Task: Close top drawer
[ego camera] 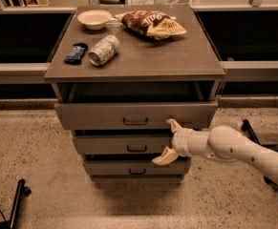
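speckled stone floor [43,147] runs under a grey cabinet [176,56] with 3 drawers, set against a dark recessed wall. on the cabinet top sit a pale bowl [94,19] at the back left, a chip bag [150,24] at the back centre, a can [103,50] lying on its side, and a dark wrapped bar [76,52] just left of the can.

the top drawer [95,116] stands part way out, its tall front forward of the cabinet top's edge with a dark gap showing behind it. its small bar handle [135,121] is centred on the front. the middle drawer [114,144] and the bottom drawer [114,168] also stick out a little, each less than the one above.

the white arm [243,149] comes in from the right edge. the gripper [169,141] sits in front of the middle drawer, to the right of that drawer's handle and below the top drawer's lower edge. its 2 tan fingers [173,125] are spread well apart, 1 up and 1 down, gripping nothing. the upper fingertip reaches the bottom edge of the top drawer's front, right of the handle; whether it touches cannot be told. the lower finger points down and left over the seam between the middle and bottom drawers.
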You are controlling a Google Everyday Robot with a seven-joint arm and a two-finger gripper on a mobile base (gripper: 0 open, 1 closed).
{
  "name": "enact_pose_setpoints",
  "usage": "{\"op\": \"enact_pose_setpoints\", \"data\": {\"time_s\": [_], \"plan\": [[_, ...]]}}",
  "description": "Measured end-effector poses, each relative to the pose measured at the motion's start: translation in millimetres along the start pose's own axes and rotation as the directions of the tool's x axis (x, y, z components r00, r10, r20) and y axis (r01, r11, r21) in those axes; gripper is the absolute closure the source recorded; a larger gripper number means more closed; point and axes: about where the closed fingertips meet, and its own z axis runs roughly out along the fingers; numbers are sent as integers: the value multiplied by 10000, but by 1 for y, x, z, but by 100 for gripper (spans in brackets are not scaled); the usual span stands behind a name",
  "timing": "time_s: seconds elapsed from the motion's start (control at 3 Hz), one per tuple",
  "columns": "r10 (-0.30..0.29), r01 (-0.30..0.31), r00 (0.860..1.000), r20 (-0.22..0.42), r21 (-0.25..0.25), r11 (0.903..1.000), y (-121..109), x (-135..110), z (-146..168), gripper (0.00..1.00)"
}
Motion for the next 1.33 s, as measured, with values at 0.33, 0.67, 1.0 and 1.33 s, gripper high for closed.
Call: {"op": "enact_pose_setpoints", "data": {"time_s": [0.33, 0.67, 1.0, 1.33], "plan": [[-17, 17, 10000, -10, -14, 10000, 0, 0, 0, 0], [68, -65, 9999, 158, -215, 9997, 8, -1, -3, 0], [212, -172, 9972, 713, -565, 9983, 27, -16, -17, 0], [231, -187, 9968, 764, -576, 9982, 28, -18, -19, 0]]}}
